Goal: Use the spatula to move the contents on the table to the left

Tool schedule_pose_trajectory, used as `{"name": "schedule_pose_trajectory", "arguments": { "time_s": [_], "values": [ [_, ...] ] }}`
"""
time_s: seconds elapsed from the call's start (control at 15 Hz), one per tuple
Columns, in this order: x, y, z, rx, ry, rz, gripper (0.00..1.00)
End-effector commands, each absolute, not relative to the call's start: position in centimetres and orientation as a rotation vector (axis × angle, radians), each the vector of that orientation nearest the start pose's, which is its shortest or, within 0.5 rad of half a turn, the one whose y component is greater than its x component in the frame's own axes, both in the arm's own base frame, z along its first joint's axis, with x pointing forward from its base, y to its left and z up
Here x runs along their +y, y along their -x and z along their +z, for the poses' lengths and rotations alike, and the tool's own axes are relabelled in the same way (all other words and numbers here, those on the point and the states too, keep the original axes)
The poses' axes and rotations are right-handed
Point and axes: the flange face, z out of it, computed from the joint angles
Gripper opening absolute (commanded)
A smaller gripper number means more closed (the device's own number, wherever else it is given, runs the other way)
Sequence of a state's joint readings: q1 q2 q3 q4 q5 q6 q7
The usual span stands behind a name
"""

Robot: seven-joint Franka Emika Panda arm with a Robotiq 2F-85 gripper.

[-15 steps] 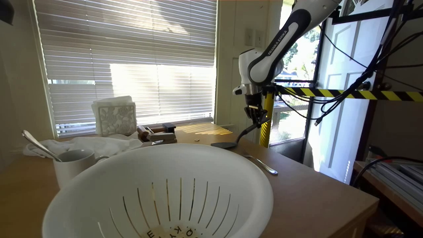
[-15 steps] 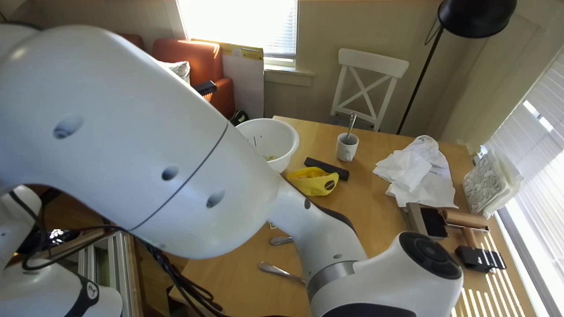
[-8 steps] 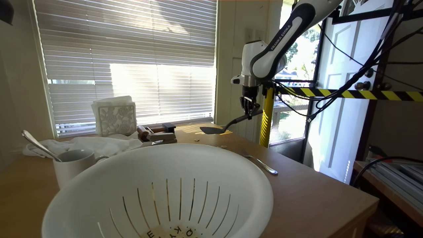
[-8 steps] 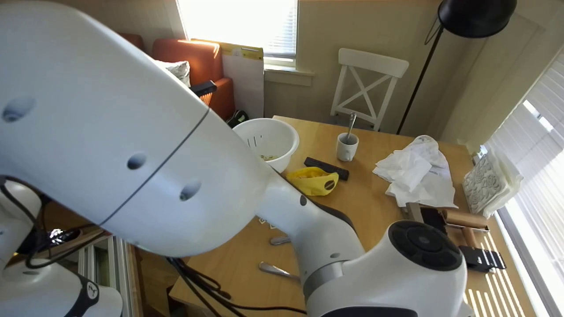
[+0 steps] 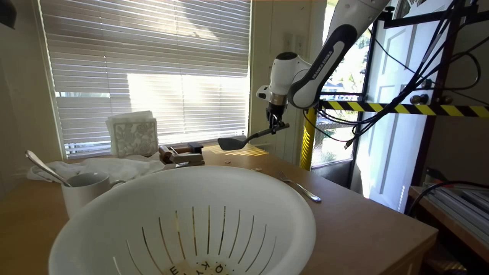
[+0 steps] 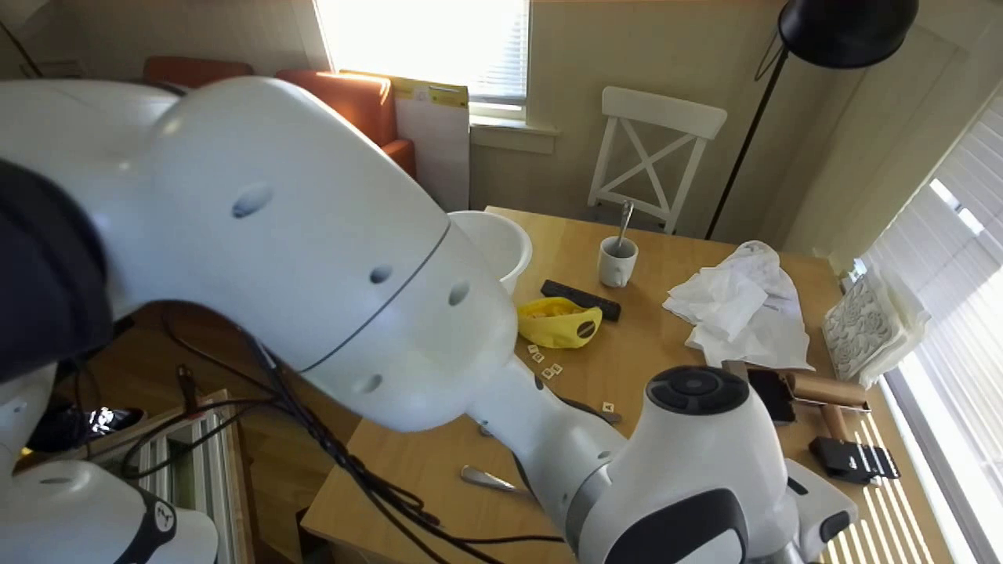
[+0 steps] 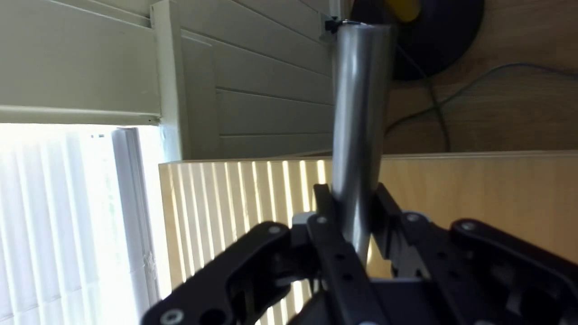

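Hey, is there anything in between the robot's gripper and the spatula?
Nothing visible. In the wrist view, the black, jointed gripper has its fingers shut directly on the smooth, silvery handle of the long, dark-headed spatula.

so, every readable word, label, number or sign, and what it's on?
"FRANKA EMIKA": robot arm
"E": tile in the white colander
"K": second tile there
"Q": third tile there
"Y", clipped: fourth tile there
Probably "A": loose tile on the table
Too small or blurred: other table tiles, oval label on yellow pouch, robot base emblem
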State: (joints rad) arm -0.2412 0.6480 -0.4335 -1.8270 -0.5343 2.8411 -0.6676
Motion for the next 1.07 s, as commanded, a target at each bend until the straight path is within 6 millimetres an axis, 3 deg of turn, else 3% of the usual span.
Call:
{"name": "schedule_pose_trajectory", "arguments": {
  "time_s": [0.0,0.33,1.0],
  "values": [
    [-37.5,-59.5,21.7,0.764,-2.301,-0.053,0.06],
    [-37.5,-60.6,19.7,0.743,-2.267,-0.082,0.06],
    [-37.5,-56.1,19.6,0.930,-2.219,-0.204,0.06]
  ]
}}
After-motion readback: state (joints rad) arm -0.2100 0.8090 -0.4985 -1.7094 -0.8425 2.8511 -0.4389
